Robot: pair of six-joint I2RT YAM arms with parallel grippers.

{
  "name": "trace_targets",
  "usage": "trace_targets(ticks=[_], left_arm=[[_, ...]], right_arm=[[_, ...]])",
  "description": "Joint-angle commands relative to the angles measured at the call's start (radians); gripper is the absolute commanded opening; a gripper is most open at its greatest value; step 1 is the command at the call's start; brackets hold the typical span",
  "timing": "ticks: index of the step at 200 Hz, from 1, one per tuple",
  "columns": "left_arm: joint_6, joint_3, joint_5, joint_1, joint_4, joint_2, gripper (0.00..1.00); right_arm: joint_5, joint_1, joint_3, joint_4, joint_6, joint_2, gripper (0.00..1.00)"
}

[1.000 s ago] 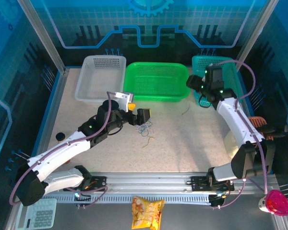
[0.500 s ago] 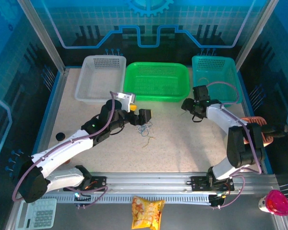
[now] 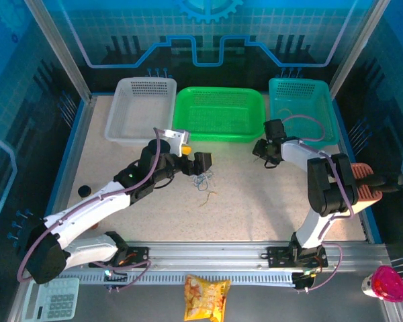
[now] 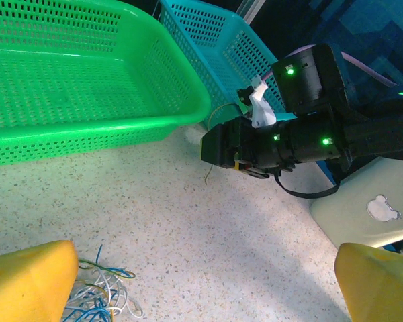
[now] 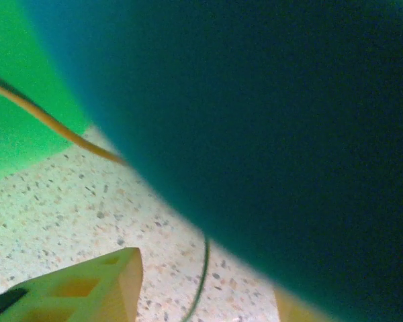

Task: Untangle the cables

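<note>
imo the right end effector [image 3: 258,149], open and tucked close to the teal basket [image 3: 301,81], might shove it or fumble that skinny wire [image 4: 209,176]; the left end effector [image 4: 203,282] is wide open too.

The speckled table [image 3: 269,201] bears a white basket [image 3: 115,124], a green basket [image 3: 218,137], a teal basket [image 3: 299,82] — and tangled cables [image 3: 201,180] mid-table.

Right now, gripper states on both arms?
Left gripper: open, empty, cable clump beside one finger.
Right gripper: open, thin strand running between its fingers, not clamped.
</note>
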Motion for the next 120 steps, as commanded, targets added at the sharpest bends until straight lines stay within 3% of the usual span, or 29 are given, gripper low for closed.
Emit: trace_targets(ticks=[1,15,70,85,120], left_arm=[[-0.007,0.0,0.003,0.003,0.027,-0.001,0.99],[-0.009,-0.001,0.003,0.003,0.029,-0.001,0.99],[-0.014,0.0,0.006,0.003,0.034,-0.004,0.99],[-0.014,-0.002,0.004,0.003,0.034,-0.009,0.99],[-0.013,-0.007,0.001,0.003,0.034,-0.017,0.99]], right_arm=[[-0.016,0.011,0.023,0.009,0.004,0.036,0.45],[-0.026,0.01,0.025,0.013,0.0,0.044,0.4],[-0.049,0.009,0.009,0.031,0.004,0.068,0.35],[-0.054,0.009,0.001,0.04,0.004,0.067,0.29],[-0.067,0.008,-0.017,0.055,-0.004,0.047,0.04]])
